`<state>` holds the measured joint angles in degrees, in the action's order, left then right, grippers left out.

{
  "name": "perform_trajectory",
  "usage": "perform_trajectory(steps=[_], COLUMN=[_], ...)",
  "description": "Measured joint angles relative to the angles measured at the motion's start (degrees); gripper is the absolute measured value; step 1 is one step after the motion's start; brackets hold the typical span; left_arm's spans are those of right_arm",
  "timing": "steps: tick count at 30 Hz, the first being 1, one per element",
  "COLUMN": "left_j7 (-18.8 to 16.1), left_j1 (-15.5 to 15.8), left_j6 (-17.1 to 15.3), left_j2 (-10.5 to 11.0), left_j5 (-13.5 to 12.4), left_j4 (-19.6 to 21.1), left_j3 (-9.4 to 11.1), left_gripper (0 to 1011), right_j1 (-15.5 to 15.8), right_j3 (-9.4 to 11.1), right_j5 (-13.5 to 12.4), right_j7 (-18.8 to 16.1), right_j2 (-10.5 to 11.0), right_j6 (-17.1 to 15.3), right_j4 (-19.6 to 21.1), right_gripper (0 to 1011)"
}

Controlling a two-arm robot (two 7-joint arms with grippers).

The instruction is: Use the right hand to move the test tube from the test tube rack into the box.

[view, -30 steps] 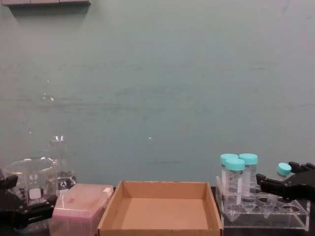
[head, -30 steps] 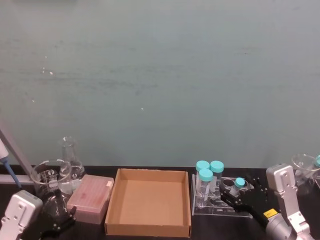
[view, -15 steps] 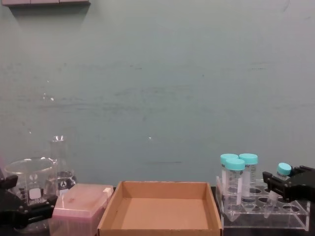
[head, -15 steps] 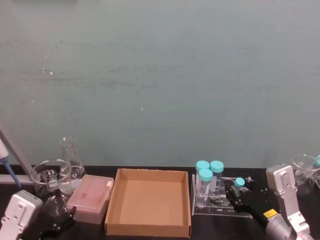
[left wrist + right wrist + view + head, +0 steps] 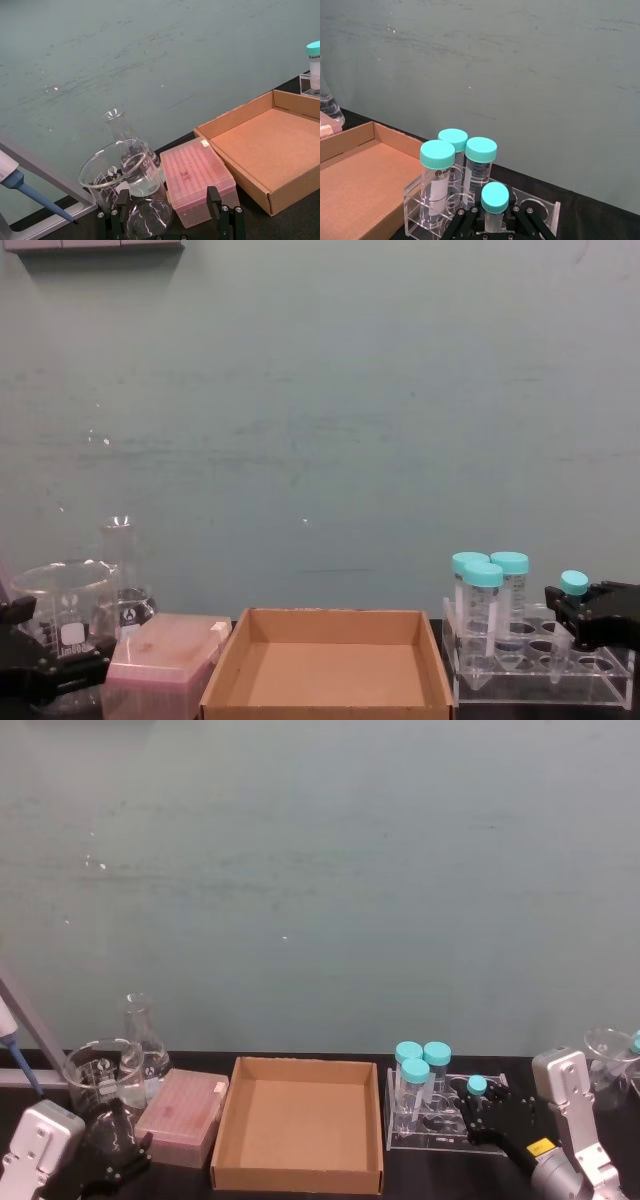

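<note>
My right tool [image 5: 479, 1101] is black, its fingers studded with small silver screws [image 5: 526, 210]. Behind it sits a boxy silver-grey housing [image 5: 562, 1095] with rounded corners and a yellow label [image 5: 540, 1147] (print unreadable). My left tool [image 5: 119, 1168] matches: black fingers, the same pale grey casing [image 5: 40, 1140].

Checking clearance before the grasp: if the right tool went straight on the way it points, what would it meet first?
The slim test tube, standing in the rack right before the right tool. Past it, likely the wider tubes; depth is unclear. The left tool sits parked far left.
</note>
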<state>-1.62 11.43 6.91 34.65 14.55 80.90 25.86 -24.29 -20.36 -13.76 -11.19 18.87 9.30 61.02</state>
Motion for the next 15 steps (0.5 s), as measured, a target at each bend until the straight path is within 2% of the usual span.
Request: perform_trajectory(steps=[7, 15], left_j7=[0.00, 0.00], left_j1=[0.00, 0.00], left_j6=[0.00, 0.00], left_j2=[0.00, 0.00], left_j5=[0.00, 0.00], left_j4=[0.00, 0.00], left_j3=[0.00, 0.00], left_gripper=[1000, 1000], right_j1=[0.57, 0.99], right_j3=[0.60, 2.06], right_j5=[1.32, 2.09], right_j7=[0.28, 0.20], right_j2=[-0.29, -1.18], right_j6=[0.54, 2.73], right_j4=[0.37, 1.14], right_gripper=[214, 214])
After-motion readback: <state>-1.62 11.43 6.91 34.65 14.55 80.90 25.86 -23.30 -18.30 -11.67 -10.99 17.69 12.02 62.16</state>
